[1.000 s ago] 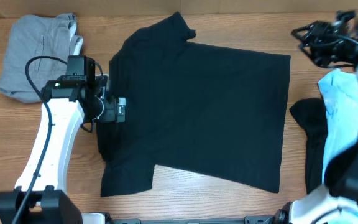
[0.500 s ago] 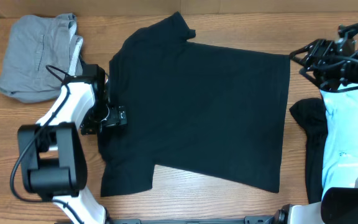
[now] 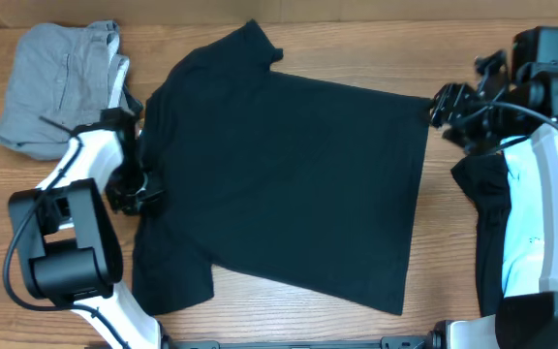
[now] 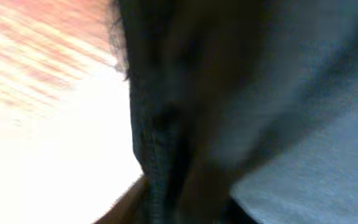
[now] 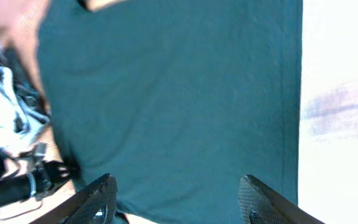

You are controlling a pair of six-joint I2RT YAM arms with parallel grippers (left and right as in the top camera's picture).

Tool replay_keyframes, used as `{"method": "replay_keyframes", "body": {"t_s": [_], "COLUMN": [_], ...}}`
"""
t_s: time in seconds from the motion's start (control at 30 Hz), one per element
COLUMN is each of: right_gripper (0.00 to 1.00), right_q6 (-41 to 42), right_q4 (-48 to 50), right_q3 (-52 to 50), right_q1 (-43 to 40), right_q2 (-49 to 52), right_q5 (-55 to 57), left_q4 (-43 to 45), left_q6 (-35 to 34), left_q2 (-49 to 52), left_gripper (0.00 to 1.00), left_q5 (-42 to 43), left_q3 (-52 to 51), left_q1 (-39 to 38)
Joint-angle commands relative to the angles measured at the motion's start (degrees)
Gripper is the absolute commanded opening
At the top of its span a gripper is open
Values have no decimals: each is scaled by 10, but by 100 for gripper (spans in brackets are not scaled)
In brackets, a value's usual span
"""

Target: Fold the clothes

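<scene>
One black T-shirt (image 3: 289,184), left end effector (image 3: 134,191) partly open at its edge, right end effector (image 3: 446,105) released, grey garment (image 3: 51,87) beside.

Blur smears your left wrist view: dark cloth of the black T-shirt (image 4: 241,93) reads beside the wood table top, no fingers. From overhead, the left end effector (image 3: 136,191) sits at the shirt's edge with its jaws hidden, so you cannot tell whether it grips. Your right arm (image 3: 553,194) covers much of the light blue garment (image 3: 516,223) and part of the black garment (image 3: 477,184) beside it, and the right wrist view's bottom edge cuts the right end effector (image 5: 179,190) down to two fingertips.
</scene>
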Motion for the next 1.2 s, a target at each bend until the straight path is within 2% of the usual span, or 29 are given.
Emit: {"method": "replay_keyframes", "body": {"t_s": [0.0,0.07,0.17,0.2,0.23,0.27,0.3,0.33,0.47,0.53,0.67,0.93,1.17], "right_gripper": [70,70,66,60,48,34,14,11,9,7,6,6,6], "right_q6": [38,59,87,97,111,122,144,154,192,210,231,259,269], "right_q4": [21,55,112,135,166,190,236,276,399,448,512,611,602], "right_q3": [-58,-105,-181,-209,-240,-261,-297,-324,-394,-417,-428,-413,-299], "right_q1": [0,0,0,0,0,0,0,0,0,0,0,0,-5], "right_q2": [2,2,2,3,3,4,6,8,20,31,80,211,297], "right_q5": [22,21,21,22,22,22,26,27,41,52,79,81,59], "left_q4": [8,6,-8,-14,-20,-26,-39,-49,-94,-117,-160,-195,-216], "left_q6": [4,24,44,51,55,58,60,62,76,84,89,89,90], "left_q2": [24,24,22,21,17,14,5,-5,-56,-85,-139,-209,-216], "left_gripper": [46,59,63,64,64,64,65,65,70,83,100,100,100], "left_q5": [13,23,33,37,37,37,37,39,41,41,42,58,80], "left_q3": [-6,-6,-6,-6,-4,-2,7,16,60,86,137,166,166], "left_q1": [8,4,-3,-5,-6,-7,-7,-7,-7,-7,-7,-7,-7]}}
